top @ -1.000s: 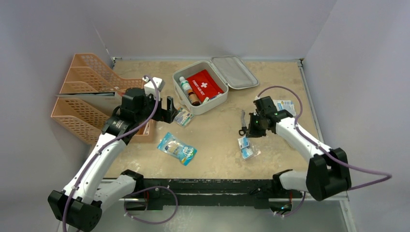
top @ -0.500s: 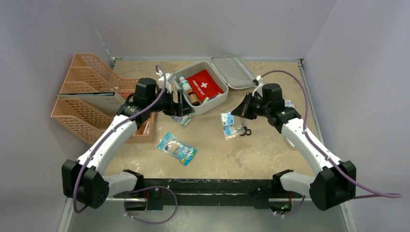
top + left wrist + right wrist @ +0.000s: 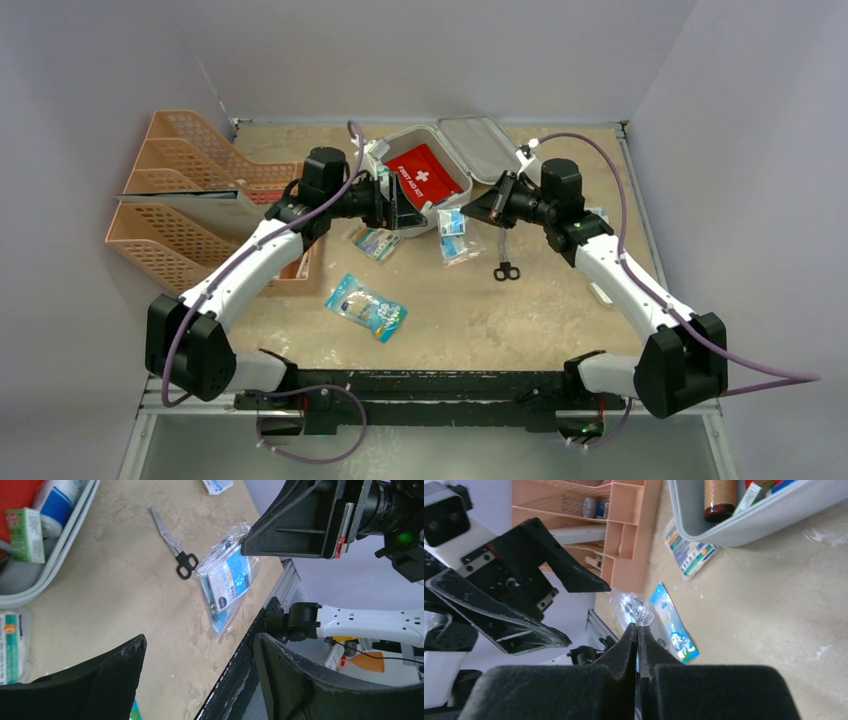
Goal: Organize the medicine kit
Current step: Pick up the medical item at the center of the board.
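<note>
Left gripper [image 3: 396,208] hangs wide open, empty, at the front-left wall of the medicine kit [image 3: 487,148], which sits lid-open at far middle of the table [image 3: 560,300]. Right gripper [image 3: 468,214] pinches a clear packet bag [image 3: 452,238] just beside the kit. Scissors [image 3: 505,265] lie nearby.

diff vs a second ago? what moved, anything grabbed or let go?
The right gripper, shut on the clear bag, carried it from the near right of the table left and back; it now hangs just in front of the open kit. The left gripper swung from beside the trays to the kit's near-left wall, open and empty. Nothing was let go. Unchanged: scissors, blue pouch, trays.
</note>
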